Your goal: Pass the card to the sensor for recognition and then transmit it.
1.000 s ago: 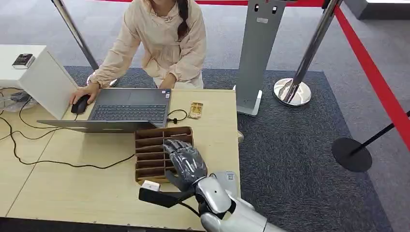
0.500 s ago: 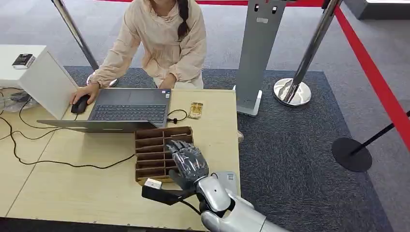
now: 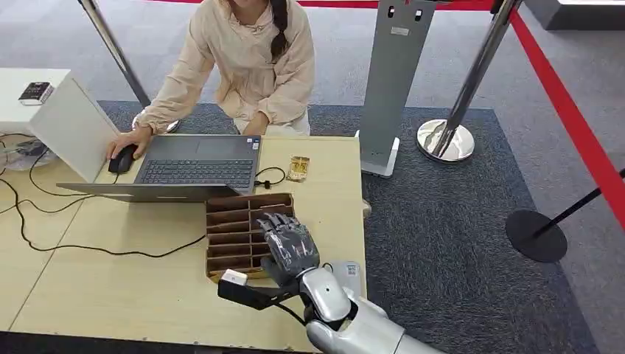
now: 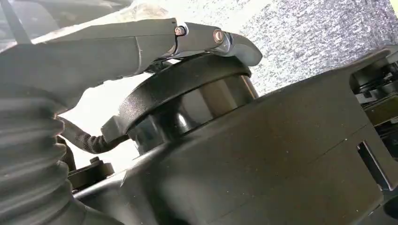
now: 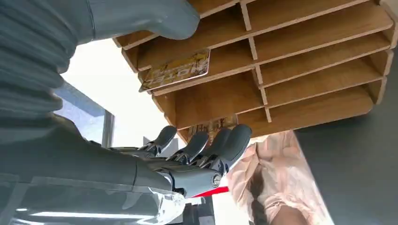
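— Fingers (image 5: 220,145) of the right hand (image 3: 290,247) are spreading apart over the rack (image 3: 230,221), gripping nothing. Is that how you are reading it?

— Yes. From the head view the hand is hovering palm-down over the rack's near right slots, fingers pointing away from the robot. The wrist view is showing the thumb (image 5: 155,18) apart from the other fingers, with open slots between them.

— Where is the card (image 5: 176,71) sitting?

— It is lying in a slot between thumb and fingers, its edge sticking out past the divider, not touched by either. A second card (image 5: 211,125) is showing in a slot just beside the fingertips.

— And the left hand (image 4: 141,44)?

— Its wrist view is showing a grey finger stretched along dark body parts; I cannot tell whether it is open or closed.

— Beyond the fingers?

— A laptop (image 3: 195,166) is resting on the worktop (image 3: 103,287), with a person (image 3: 243,63) working a mouse (image 3: 121,158). A small gold item (image 3: 298,167) is lying past the rack, and a grey stand (image 3: 390,81) is standing further off to the right.
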You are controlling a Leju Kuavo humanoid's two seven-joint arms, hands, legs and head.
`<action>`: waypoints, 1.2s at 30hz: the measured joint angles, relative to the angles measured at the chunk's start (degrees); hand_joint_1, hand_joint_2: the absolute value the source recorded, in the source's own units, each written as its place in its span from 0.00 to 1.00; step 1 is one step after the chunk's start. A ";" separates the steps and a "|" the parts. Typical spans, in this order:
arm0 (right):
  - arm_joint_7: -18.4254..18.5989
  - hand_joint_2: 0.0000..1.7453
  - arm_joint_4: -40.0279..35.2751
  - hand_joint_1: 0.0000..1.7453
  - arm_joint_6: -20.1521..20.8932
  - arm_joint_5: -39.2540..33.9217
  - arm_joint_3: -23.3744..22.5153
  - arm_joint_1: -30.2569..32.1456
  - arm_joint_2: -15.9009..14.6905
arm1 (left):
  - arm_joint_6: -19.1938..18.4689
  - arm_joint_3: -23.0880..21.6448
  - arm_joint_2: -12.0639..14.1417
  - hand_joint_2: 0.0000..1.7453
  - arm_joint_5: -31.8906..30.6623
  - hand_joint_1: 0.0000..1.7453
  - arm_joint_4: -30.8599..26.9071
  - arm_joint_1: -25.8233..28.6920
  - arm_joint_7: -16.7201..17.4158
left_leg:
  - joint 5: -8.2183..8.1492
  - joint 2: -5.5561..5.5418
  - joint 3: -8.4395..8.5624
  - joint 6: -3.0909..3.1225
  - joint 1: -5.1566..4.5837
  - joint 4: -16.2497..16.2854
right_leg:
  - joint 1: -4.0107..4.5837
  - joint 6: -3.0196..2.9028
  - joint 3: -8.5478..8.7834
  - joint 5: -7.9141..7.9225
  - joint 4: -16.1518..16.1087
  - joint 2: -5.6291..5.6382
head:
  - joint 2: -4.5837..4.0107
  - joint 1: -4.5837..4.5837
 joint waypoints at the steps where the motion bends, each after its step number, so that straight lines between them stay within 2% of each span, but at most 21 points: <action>1: 0.07 1.00 0.06 0.29 -0.04 0.06 0.00 -0.01 0.00 | 0.00 0.00 0.00 1.00 0.00 0.00 0.00 0.00 0.00 | 0.00 0.00 0.00 0.00 0.00 0.00 | 0.00 0.00 0.00 0.00 0.00 0.00 | 0.00 0.00; 15: 1.36 1.00 0.20 0.31 0.04 1.22 -0.22 -0.02 -0.17 | 0.90 0.02 -0.24 1.00 0.00 0.00 0.00 0.00 0.35 | 0.00 0.00 0.00 0.00 0.00 0.01 | 0.00 0.00 0.00 0.00 0.00 0.00 | 0.00 0.00; 18: 1.81 1.00 0.20 0.34 0.20 1.94 -0.42 -0.03 -0.20 | 1.18 0.02 -0.31 1.00 0.00 0.00 0.00 0.02 0.37 | 0.00 0.00 0.00 0.00 0.00 0.01 | 0.00 0.00 0.00 0.00 0.00 0.00 | 0.00 0.00; 27: 4.00 1.00 0.13 0.35 2.32 4.63 -0.44 -0.04 -0.26 | 1.27 0.07 -0.39 1.00 0.00 0.00 0.00 0.03 0.39 | 0.00 0.00 0.00 0.00 0.00 0.01 | 0.00 0.00 0.00 0.00 0.00 0.00 | 0.00 0.00; 36: 4.07 1.00 0.13 0.35 2.82 5.66 -0.46 -0.11 -0.37 | 1.25 0.07 -0.42 1.00 0.00 0.00 0.00 0.04 0.37 | 0.00 0.00 0.00 0.00 0.00 0.02 | 0.00 0.00 0.00 0.00 0.00 0.00 | 0.00 0.00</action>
